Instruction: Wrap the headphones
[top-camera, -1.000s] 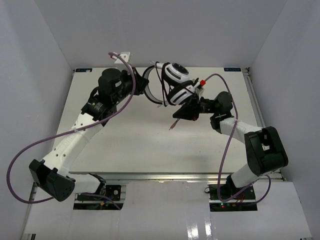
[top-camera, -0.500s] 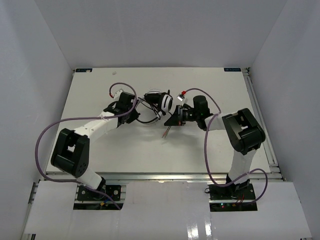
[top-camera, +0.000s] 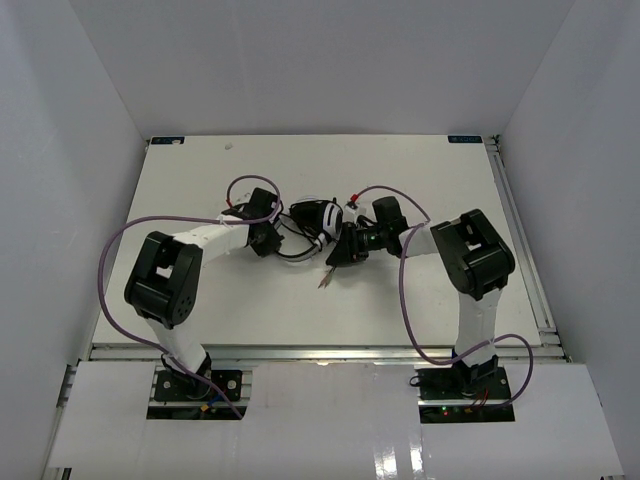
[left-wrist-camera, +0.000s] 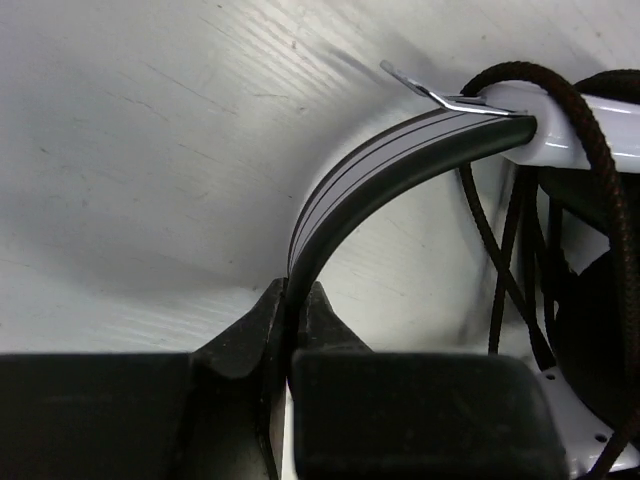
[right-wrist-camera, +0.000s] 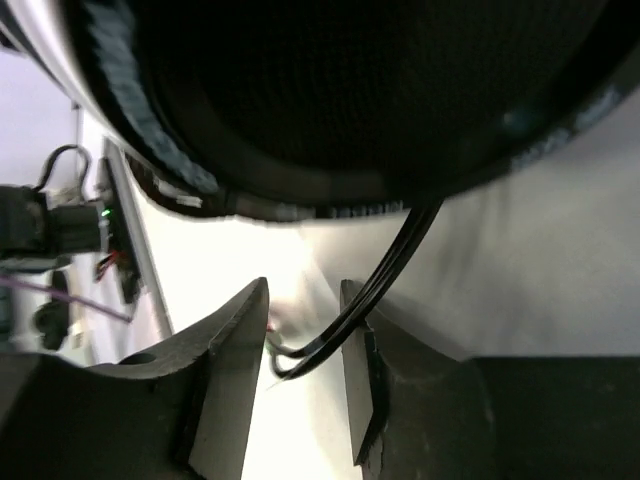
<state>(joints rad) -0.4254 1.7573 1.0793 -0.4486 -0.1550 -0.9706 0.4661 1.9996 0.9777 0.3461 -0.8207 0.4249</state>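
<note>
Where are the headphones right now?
In the overhead view the headphones are near the middle of the table, between the two arms. The left gripper pinches their headband; the right gripper is open beside an earcup.

white table (top-camera: 250, 310) inside plain white walls (top-camera: 320, 70); metal rail (top-camera: 320, 352) along its near edge.

Headphones (top-camera: 318, 216) now down on table (top-camera: 190, 175)
</note>
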